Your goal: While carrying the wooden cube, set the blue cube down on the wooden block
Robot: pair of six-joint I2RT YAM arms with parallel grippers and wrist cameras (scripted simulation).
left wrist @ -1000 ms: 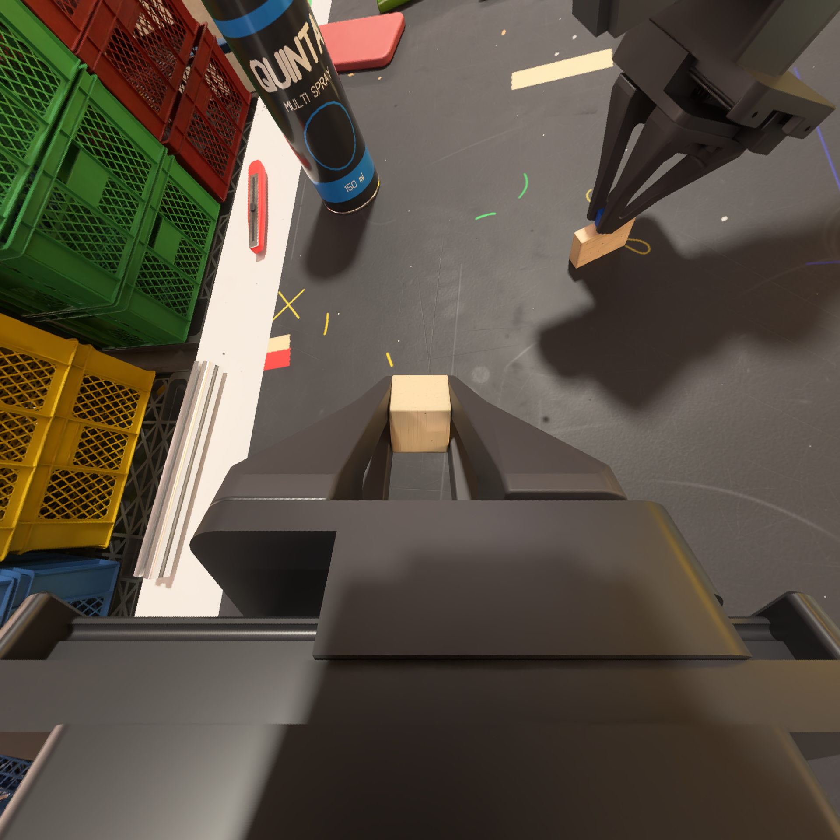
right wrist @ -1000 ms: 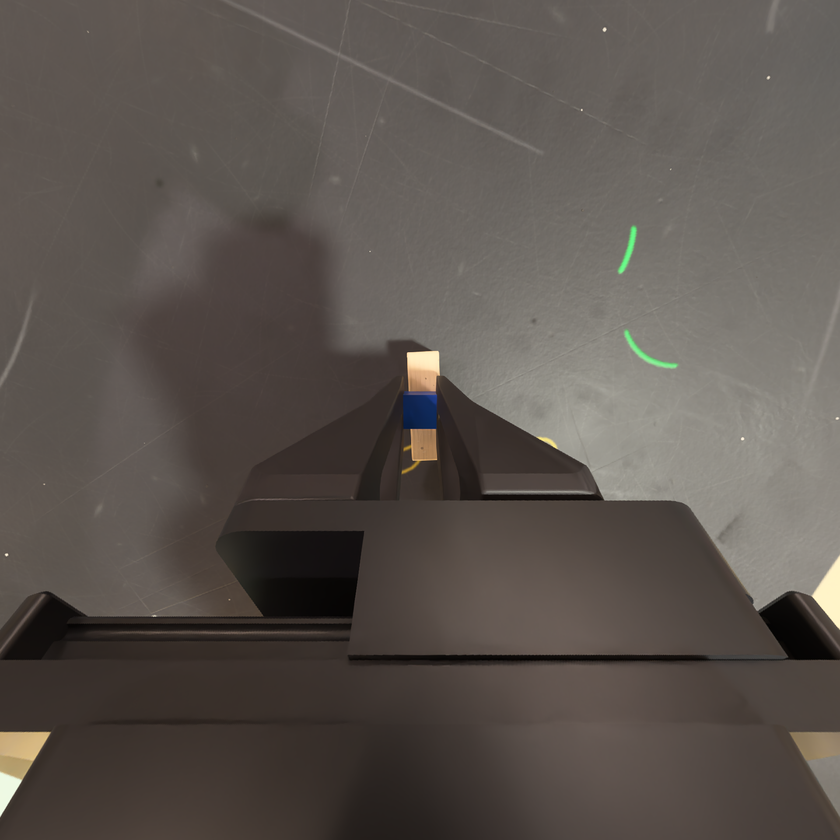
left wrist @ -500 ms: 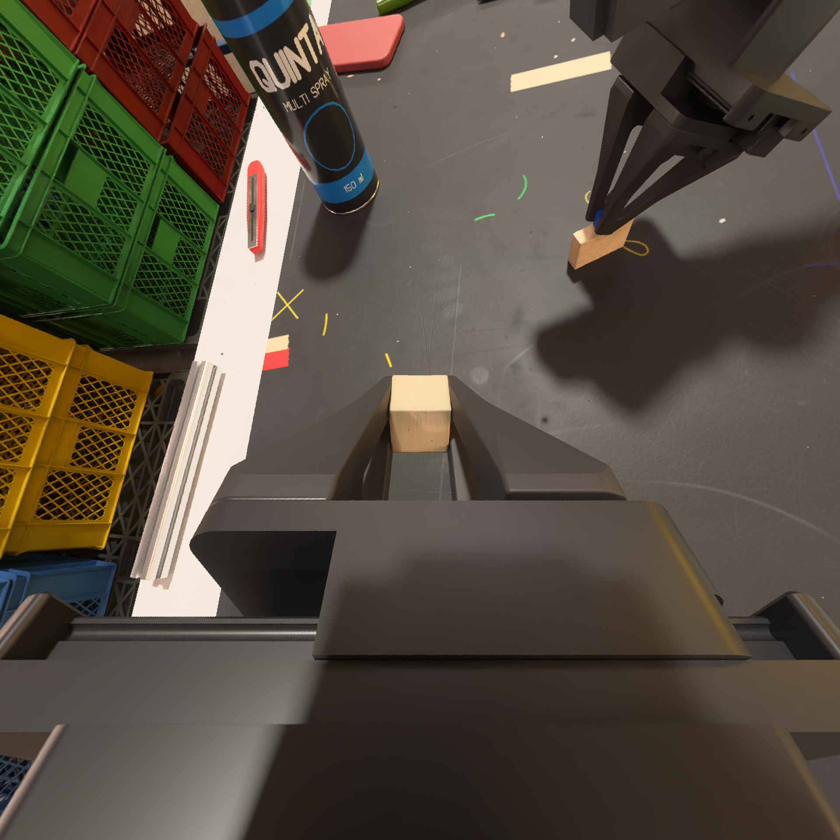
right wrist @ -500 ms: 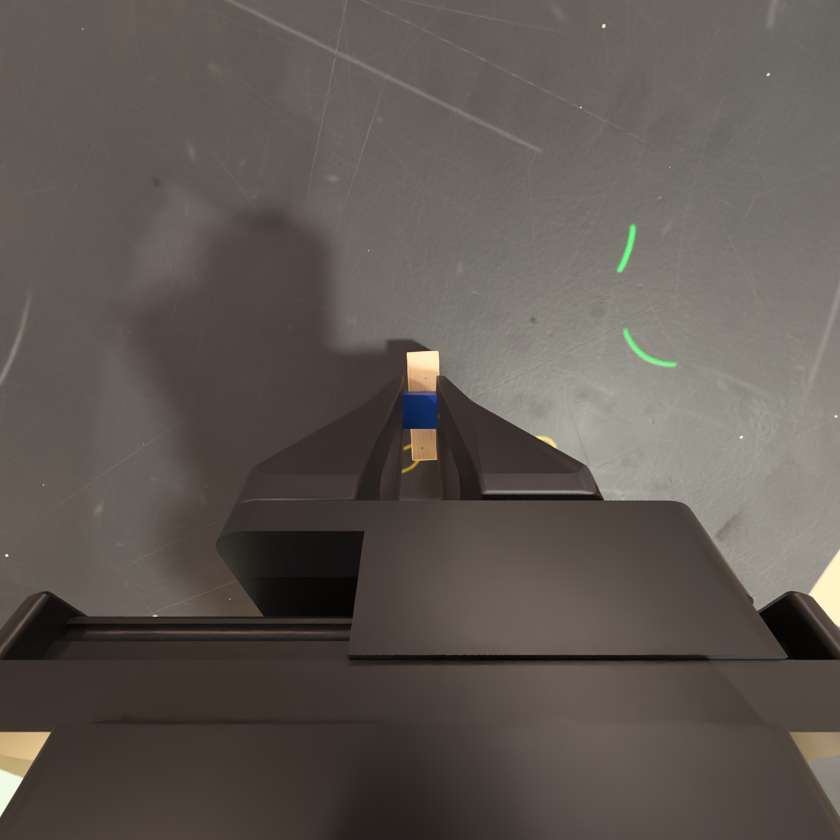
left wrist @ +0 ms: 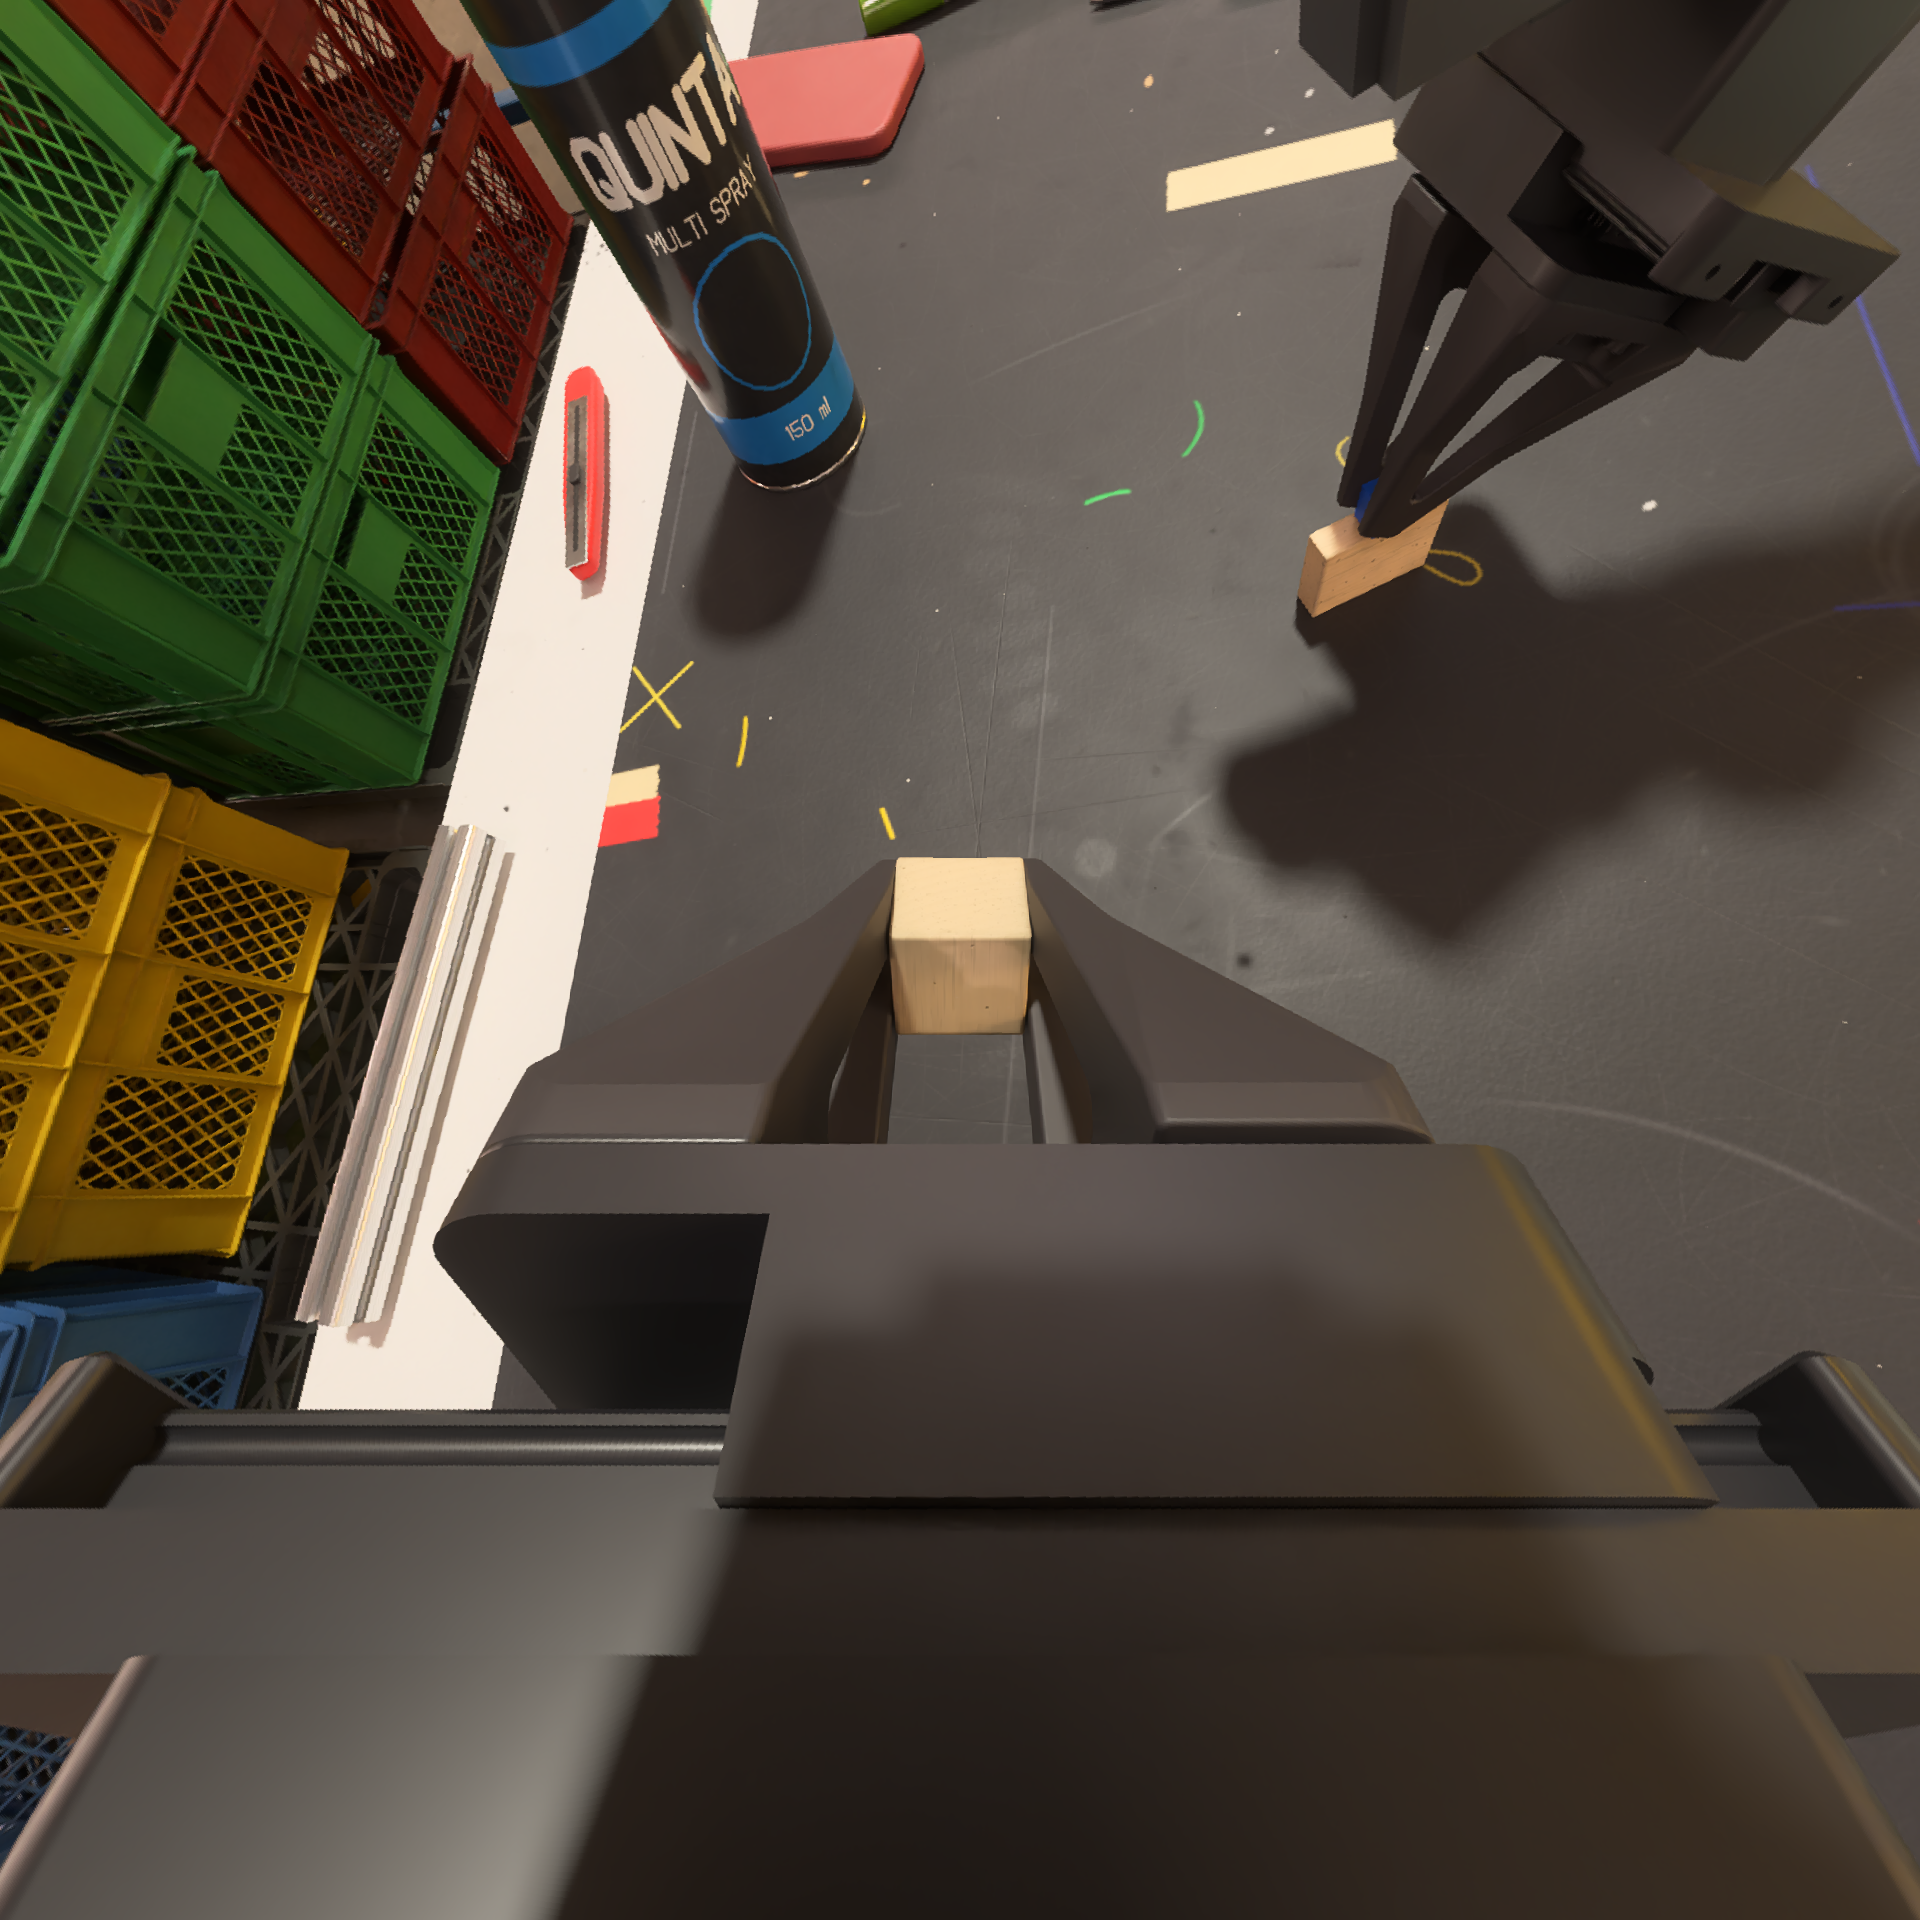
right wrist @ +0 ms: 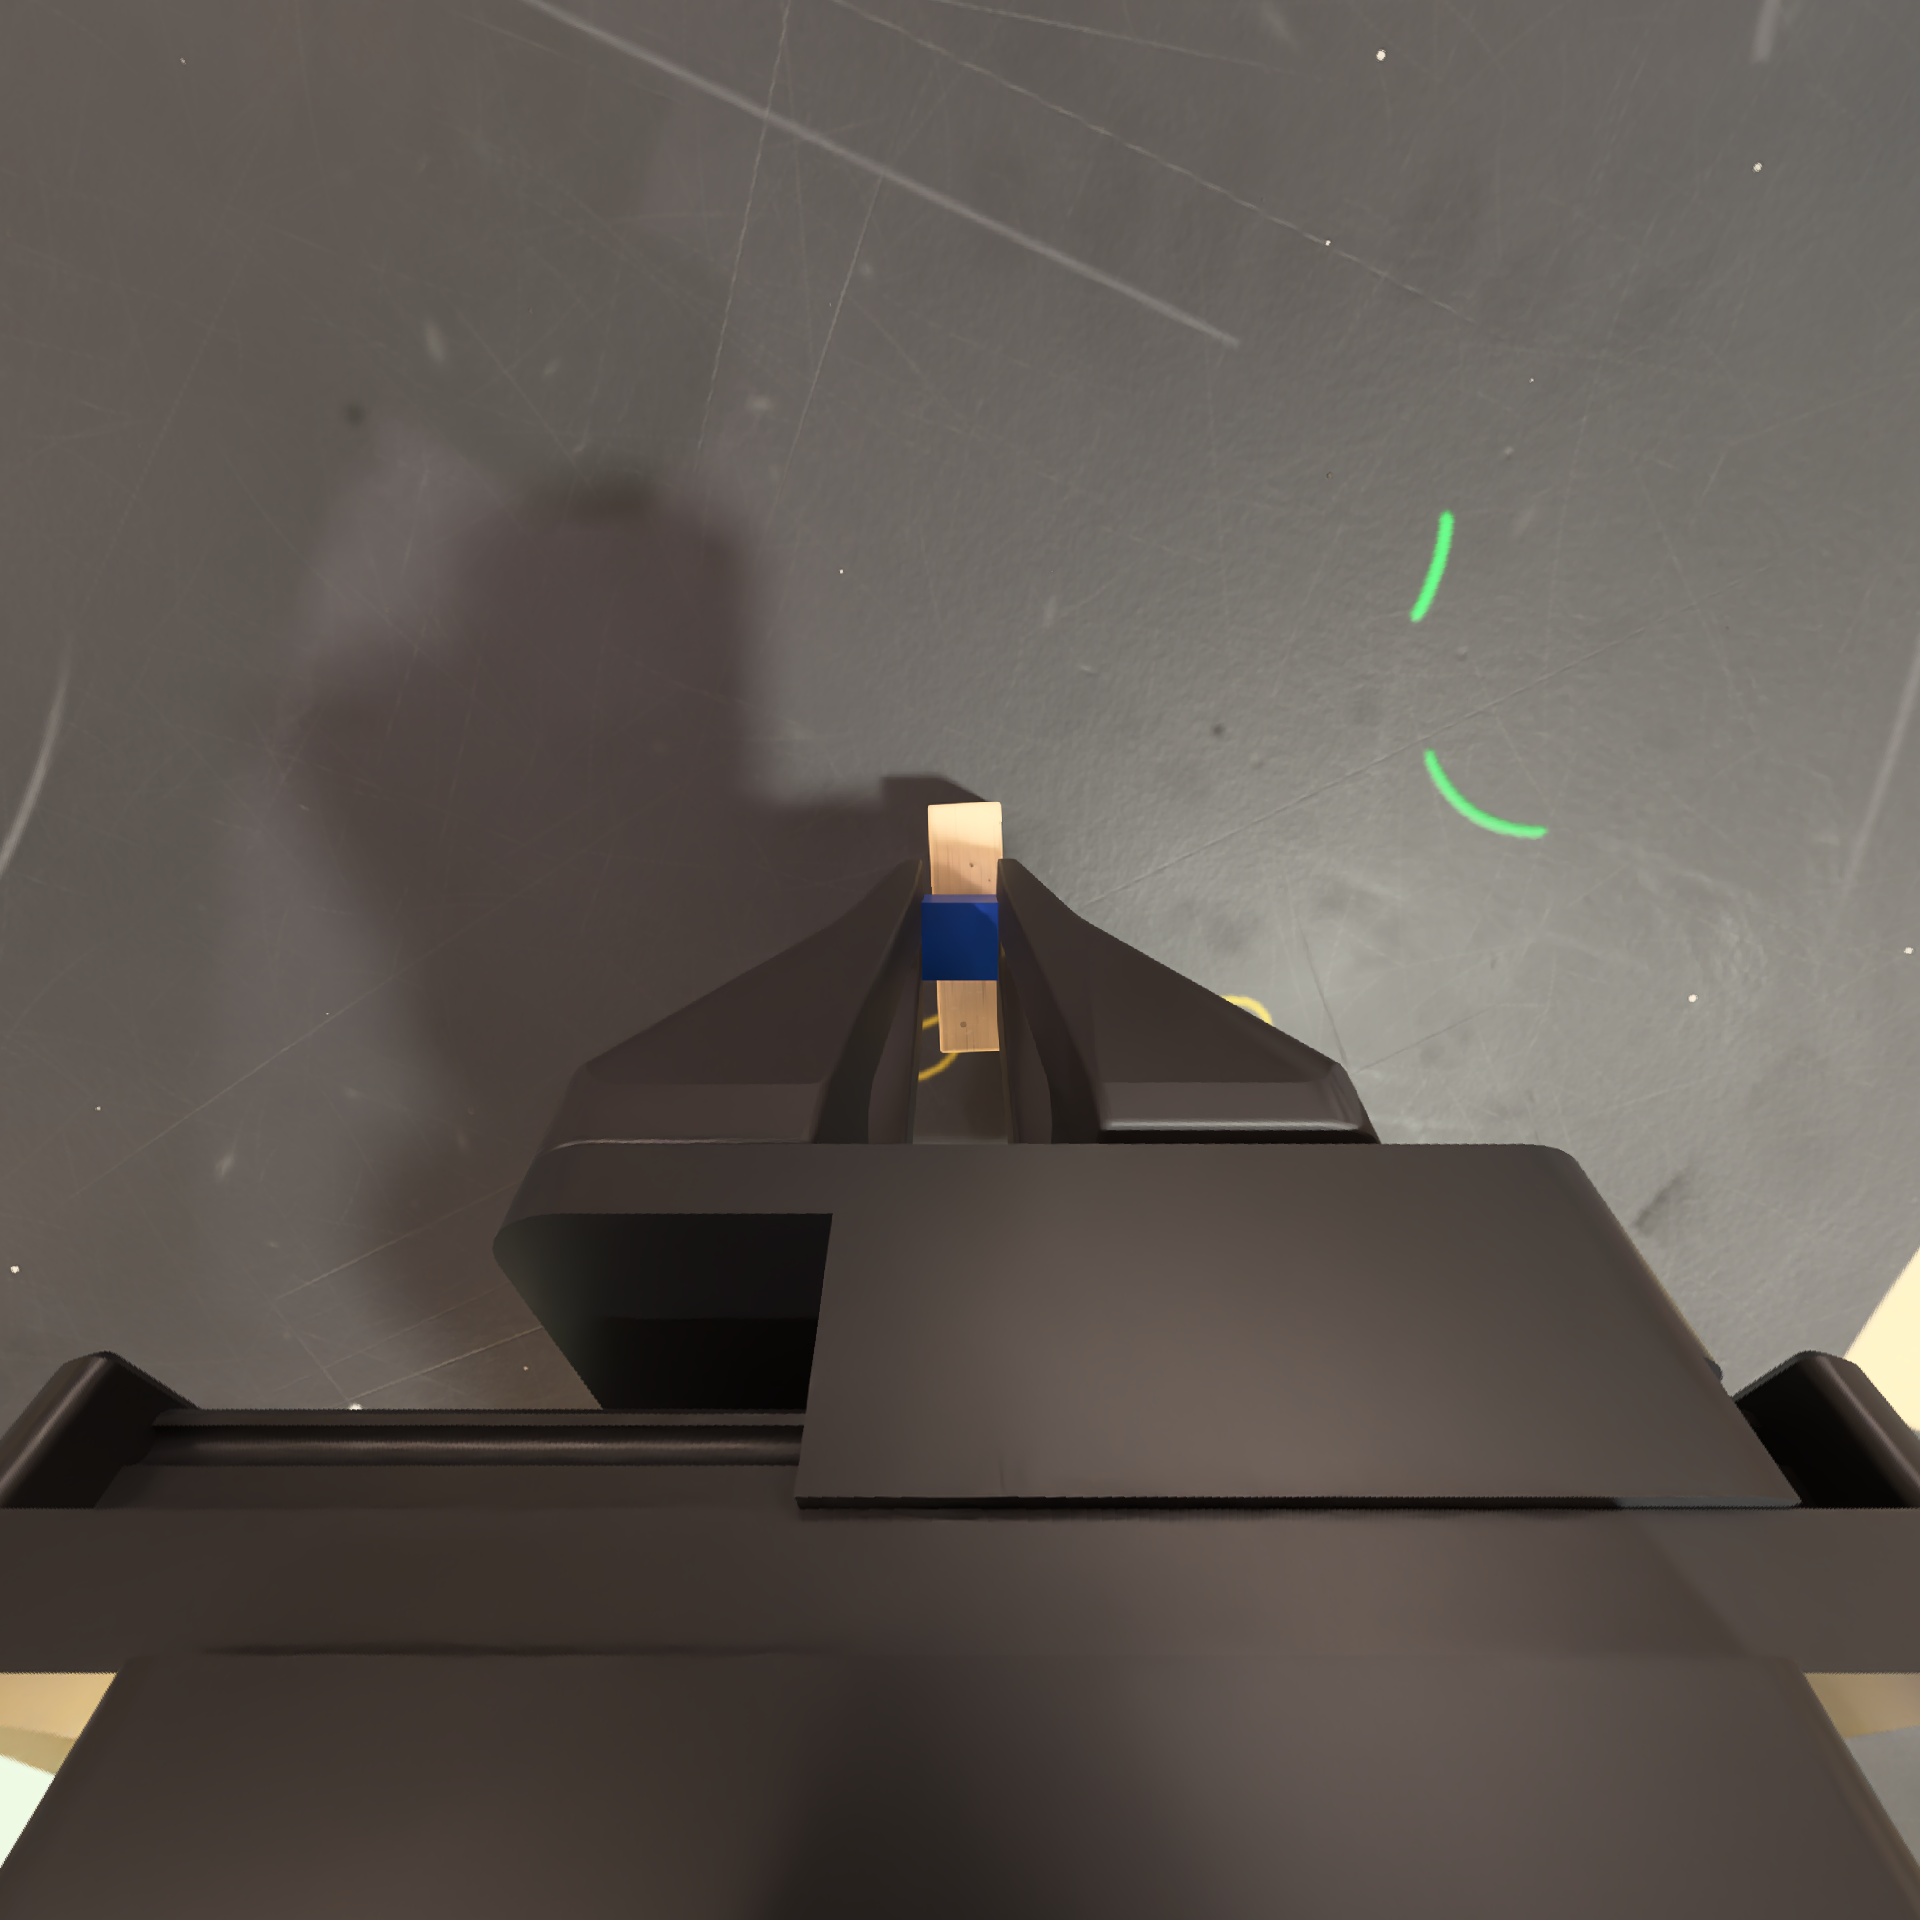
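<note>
Over the last second almost nothing has shifted: the right hand (right wrist: 960,935) stays clamped on the blue cube (right wrist: 959,938), which sits right over the wooden block (left wrist: 1351,556) on the dark surface (right wrist: 1247,520), seemingly touching it. That suggests the placing is nearly done, with only the release left. The left hand (left wrist: 960,951) keeps its grip on the wooden cube (left wrist: 960,945), held clear above the surface, well apart from the block. There is one blue cube, one wooden cube, one wooden block, and two hands. One spray can (left wrist: 717,260) stands nearby.
</note>
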